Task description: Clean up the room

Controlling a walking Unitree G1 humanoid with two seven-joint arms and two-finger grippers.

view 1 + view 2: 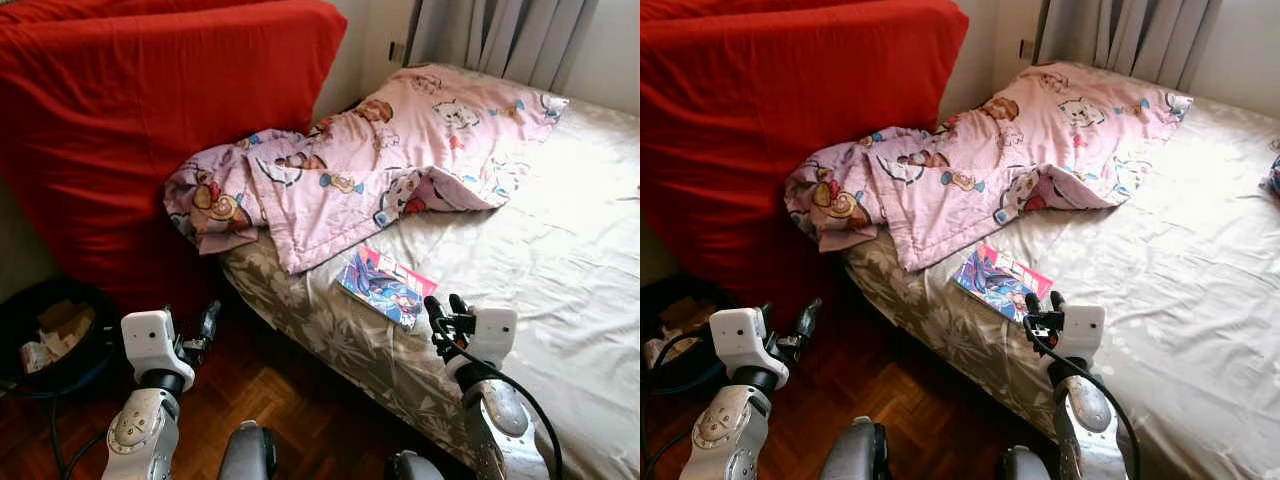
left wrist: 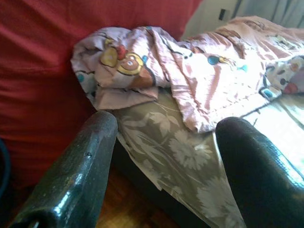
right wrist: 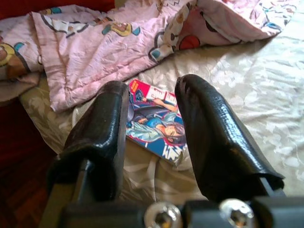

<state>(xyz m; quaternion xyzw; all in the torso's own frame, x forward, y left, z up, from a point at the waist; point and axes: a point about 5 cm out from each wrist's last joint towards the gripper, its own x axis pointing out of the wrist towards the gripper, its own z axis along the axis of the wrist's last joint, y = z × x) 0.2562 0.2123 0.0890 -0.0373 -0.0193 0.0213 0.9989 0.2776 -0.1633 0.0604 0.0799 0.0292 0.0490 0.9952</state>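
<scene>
A bed (image 1: 560, 250) in a pale floral sheet runs along the robot's right, its near edge dropping to bare parquet floor (image 1: 290, 400). A red mattress (image 1: 150, 120) leans against the wall at the bed's head. A pink quilt (image 1: 380, 150) lies crumpled across the bed's head end, one corner hanging over the edge. A comic book (image 1: 385, 285) lies flat near the bed's edge, just clear of the quilt. The right claw (image 3: 152, 128) hovers open just to the right of the comic and nearer than it. The left claw (image 1: 205, 325) is raised over the floor, open.
</scene>
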